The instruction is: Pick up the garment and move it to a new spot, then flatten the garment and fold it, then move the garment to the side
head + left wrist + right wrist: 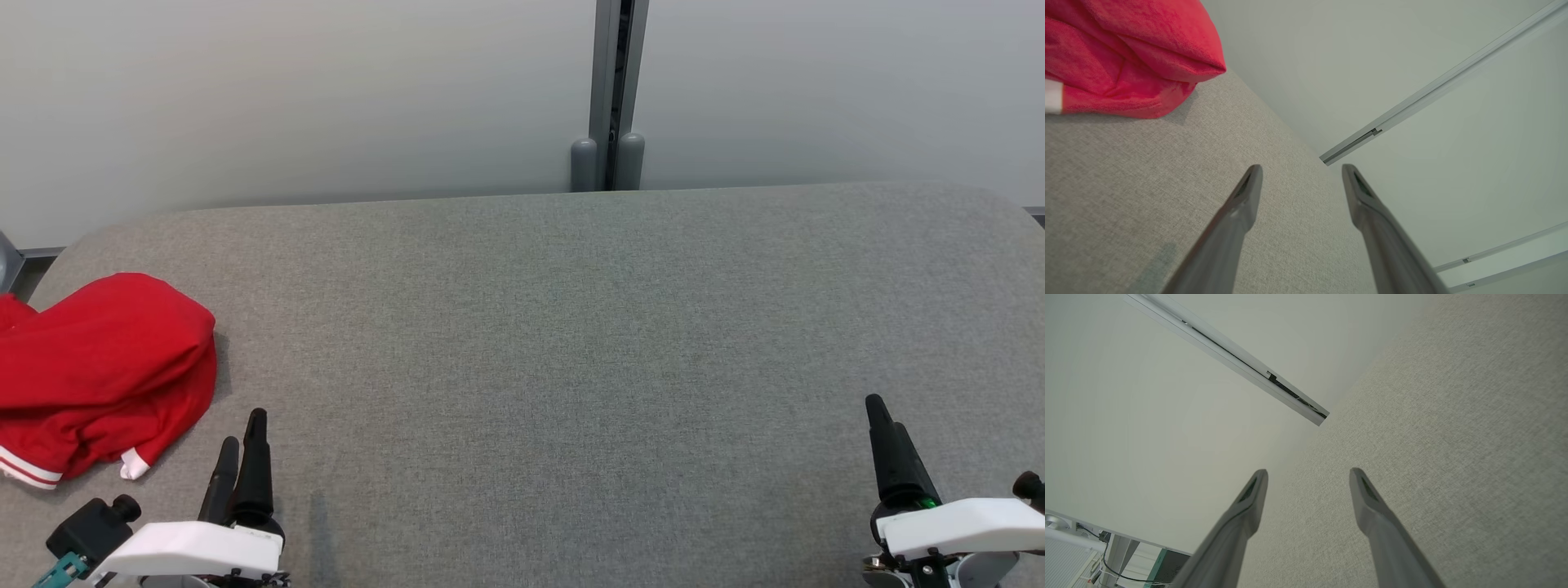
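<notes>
As left claw (1301, 169) and right claw (1308, 473) gape, one garment (106, 359), one table (571, 343)

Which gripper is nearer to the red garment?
Left. The left gripper is close beside the red garment, at its right, not touching it. The right gripper is far across the grey table.

The crumpled red cloth garment (106, 367) lies on the grey fabric-covered table (571, 327) at its left end, running past the head view's left border. The left gripper (243, 429) hangs over the table's near left, just right of the garment and nearer the robot, apart from it. The right gripper (951, 441) is at the near right, well apart from both. Behind the table stands a pale wall panel (286, 98) with 1 upright grey metal post (608, 98) right of its middle.
</notes>
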Motion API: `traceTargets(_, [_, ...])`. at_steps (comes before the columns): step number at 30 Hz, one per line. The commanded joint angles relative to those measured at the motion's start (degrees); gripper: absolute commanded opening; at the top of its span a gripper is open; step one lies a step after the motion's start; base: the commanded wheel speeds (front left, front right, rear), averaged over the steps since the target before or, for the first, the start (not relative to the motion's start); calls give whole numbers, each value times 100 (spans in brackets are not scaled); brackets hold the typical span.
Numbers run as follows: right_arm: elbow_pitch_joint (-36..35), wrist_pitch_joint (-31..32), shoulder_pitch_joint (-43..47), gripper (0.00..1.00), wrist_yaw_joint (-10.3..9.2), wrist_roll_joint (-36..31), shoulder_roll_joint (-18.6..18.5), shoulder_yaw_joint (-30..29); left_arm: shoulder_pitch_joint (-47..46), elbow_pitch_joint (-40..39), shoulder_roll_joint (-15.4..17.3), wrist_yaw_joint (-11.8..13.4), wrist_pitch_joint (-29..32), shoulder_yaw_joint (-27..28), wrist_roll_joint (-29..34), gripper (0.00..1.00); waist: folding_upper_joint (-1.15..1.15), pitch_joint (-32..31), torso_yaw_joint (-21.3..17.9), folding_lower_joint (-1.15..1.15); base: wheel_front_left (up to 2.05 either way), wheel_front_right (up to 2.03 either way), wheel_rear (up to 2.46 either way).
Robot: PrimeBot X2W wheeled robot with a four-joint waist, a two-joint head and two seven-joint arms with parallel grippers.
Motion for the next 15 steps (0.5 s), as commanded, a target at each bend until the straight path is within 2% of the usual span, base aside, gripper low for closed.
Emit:
traceTargets(1, [-62,-63,-145,100,5,-216,-54,4,-198,-71,41,-24,-44,-10,226,100,0,3,0,0,0,0,0])
traceTargets(15, [-9,-327,-118,100,7,-1524,-46,94,-166,-99,53,55,-306,-30,1498,100,0,15,-4,0,0,0,0])
